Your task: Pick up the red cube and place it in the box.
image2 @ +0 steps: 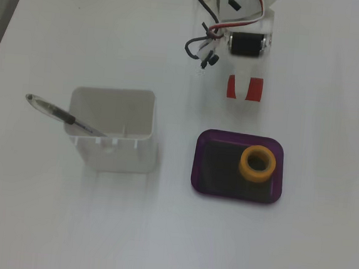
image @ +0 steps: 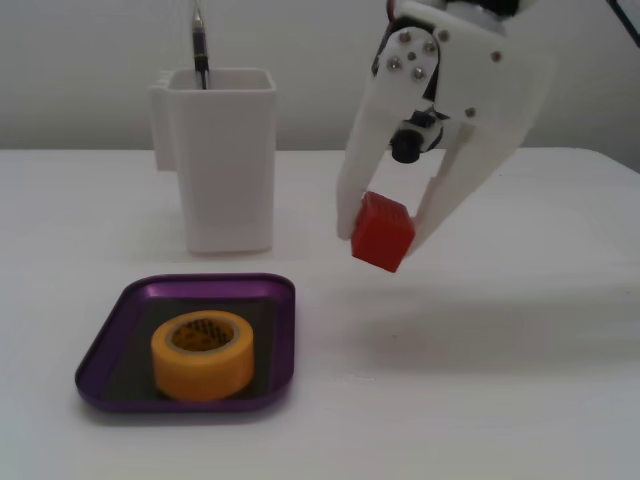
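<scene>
My white gripper [image: 385,232] is shut on the red cube [image: 382,232] and holds it in the air above the table, to the right of the purple box [image: 278,330]. In a fixed view from above, the gripper [image2: 244,90] covers the middle of the red cube [image2: 231,87], which shows as red on both sides of a finger, just above the box [image2: 207,168] in the picture. The box lies flat on the white table.
A yellow tape roll [image: 203,353] lies inside the box, on its right part in the view from above [image2: 257,163]. A tall white square container [image: 220,155] with a pen [image2: 64,117] in it stands to the left.
</scene>
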You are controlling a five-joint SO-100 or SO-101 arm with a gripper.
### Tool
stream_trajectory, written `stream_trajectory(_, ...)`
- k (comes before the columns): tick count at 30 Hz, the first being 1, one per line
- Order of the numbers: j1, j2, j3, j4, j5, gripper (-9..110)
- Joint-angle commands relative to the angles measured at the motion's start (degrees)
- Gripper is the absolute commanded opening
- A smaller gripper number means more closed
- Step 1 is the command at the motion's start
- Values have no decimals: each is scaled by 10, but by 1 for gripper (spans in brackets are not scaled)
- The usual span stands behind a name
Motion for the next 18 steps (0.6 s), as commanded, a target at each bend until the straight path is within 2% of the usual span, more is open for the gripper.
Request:
stream_trajectory(1,-2,33,-13,-53,-32,-1)
stream_trajectory(8,2,-18,-20,-103,-40,-1)
stream_trajectory(18,5,-163,-145,-112,-40,-1)
